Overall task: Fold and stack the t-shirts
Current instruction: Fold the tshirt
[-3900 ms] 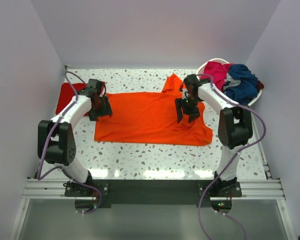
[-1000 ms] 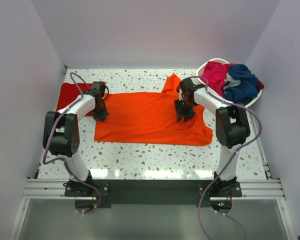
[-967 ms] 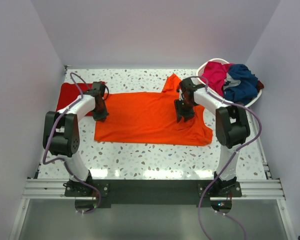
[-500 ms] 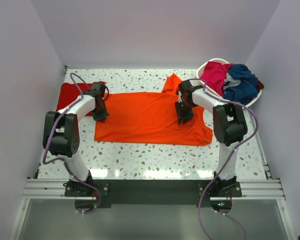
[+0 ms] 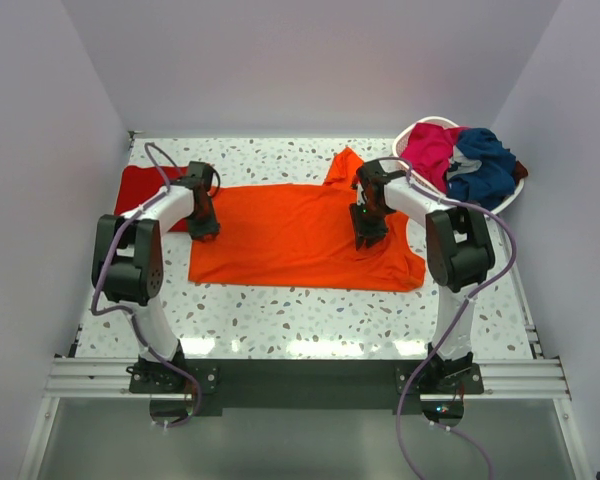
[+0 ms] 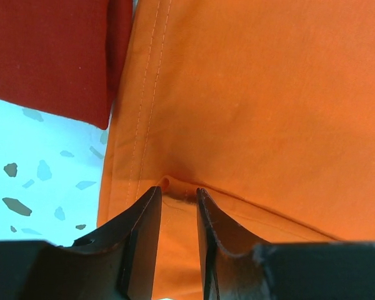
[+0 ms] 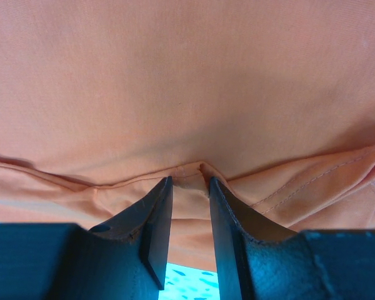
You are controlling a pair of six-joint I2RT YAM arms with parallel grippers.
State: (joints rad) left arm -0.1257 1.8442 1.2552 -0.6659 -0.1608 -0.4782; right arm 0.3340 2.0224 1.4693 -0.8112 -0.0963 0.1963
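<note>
Orange short-sleeved cloth t-shirt (image 5: 290, 240), spread flat: the left gripper (image 6: 178, 195) and right gripper (image 7: 189, 182), wide seconds ago, now each pinch a ridge of it, ready for folding.

Speckled terrazzo table (image 5: 280, 310) enclosed by plain pale lavender walls (image 5: 310, 60).

From above, the left gripper (image 5: 202, 231) and right gripper (image 5: 368, 240) are too small to show how their jaws stand. The left arm (image 5: 163, 208) covers part of the red t-shirt (image 5: 138, 190), which the left wrist view crops at eleven o'clock. At one o'clock, the magenta t-shirt (image 5: 432, 146) and navy t-shirt (image 5: 486, 166) hide part of the basket (image 5: 408, 132) rim.
</note>
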